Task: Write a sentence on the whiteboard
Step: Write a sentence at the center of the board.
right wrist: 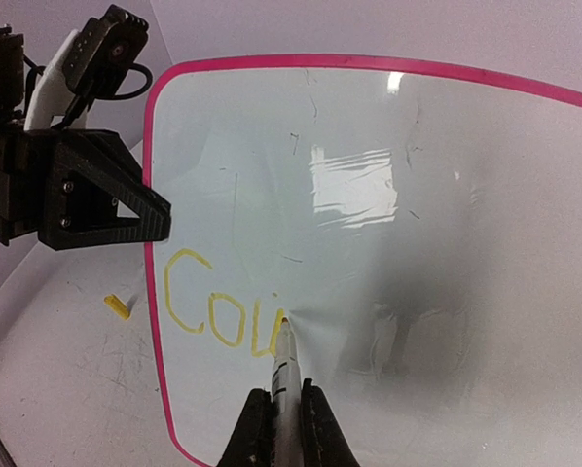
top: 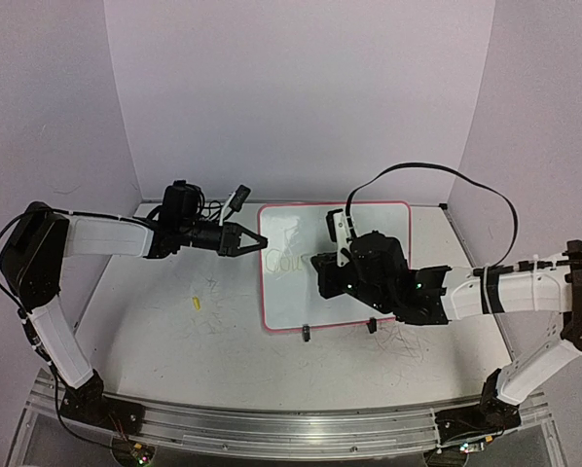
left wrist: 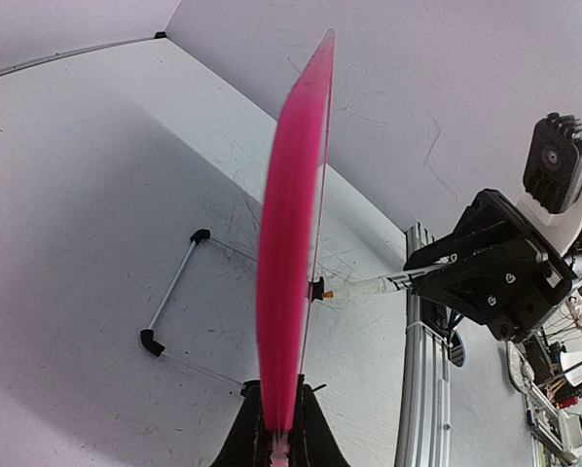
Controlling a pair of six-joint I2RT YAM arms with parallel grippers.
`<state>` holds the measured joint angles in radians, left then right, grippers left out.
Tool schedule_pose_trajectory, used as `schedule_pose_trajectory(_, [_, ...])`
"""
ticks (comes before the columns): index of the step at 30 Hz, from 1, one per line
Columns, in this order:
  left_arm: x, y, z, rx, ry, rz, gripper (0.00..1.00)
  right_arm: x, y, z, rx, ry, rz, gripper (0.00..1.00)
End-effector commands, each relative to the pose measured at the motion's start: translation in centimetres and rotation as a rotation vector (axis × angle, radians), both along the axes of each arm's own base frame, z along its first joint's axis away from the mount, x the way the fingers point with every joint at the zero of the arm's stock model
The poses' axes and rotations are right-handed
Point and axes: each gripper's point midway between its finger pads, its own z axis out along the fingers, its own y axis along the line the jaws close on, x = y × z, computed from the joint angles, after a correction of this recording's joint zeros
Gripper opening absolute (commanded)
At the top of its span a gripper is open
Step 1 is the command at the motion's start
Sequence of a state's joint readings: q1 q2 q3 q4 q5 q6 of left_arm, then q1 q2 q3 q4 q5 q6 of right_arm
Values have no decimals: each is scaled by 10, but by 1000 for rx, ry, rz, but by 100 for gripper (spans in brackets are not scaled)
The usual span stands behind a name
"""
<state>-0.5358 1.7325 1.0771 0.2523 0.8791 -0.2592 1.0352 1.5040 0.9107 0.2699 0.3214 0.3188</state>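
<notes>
Right now the left jaws are pressed together on the left edge of the whiteboard (top: 301,219), pinching its pink rim, so the board reaches away from them toward the other arm. In the left wrist view the board shows edge-on, rising straight out from between those jaws. It stands tilted on the desk (top: 155,341), with a black clip foot (top: 307,334) at its near edge, on the base side of the right jaws. The right jaws are closed on a marker (right wrist: 284,368), which sticks out ahead of them with its tip touching the board's face. The sentence (right wrist: 211,309), reading only "Cou" in yellow strokes, lies just ahead of the right jaws, to the left of the tip. Its first letter sits close to the rim, just beneath where the left jaws clamp. A small yellow piece (top: 195,302) lies on the desk near the left jaws, apart from the board.
</notes>
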Motion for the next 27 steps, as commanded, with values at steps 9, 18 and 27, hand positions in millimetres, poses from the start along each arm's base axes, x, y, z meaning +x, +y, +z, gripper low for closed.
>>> schedule_pose_trajectory(9, [1,1,17,-14,-76,20,0,13,4,17,33,-38,-29,0])
schedule_pose_trajectory(18, [1,1,17,-14,-76,20,0,15,2,16,29,-41,-40,0])
schedule_pose_trajectory(27, [2,1,18,-15,-77,21,0,13,-6,9,12,-21,-66,0])
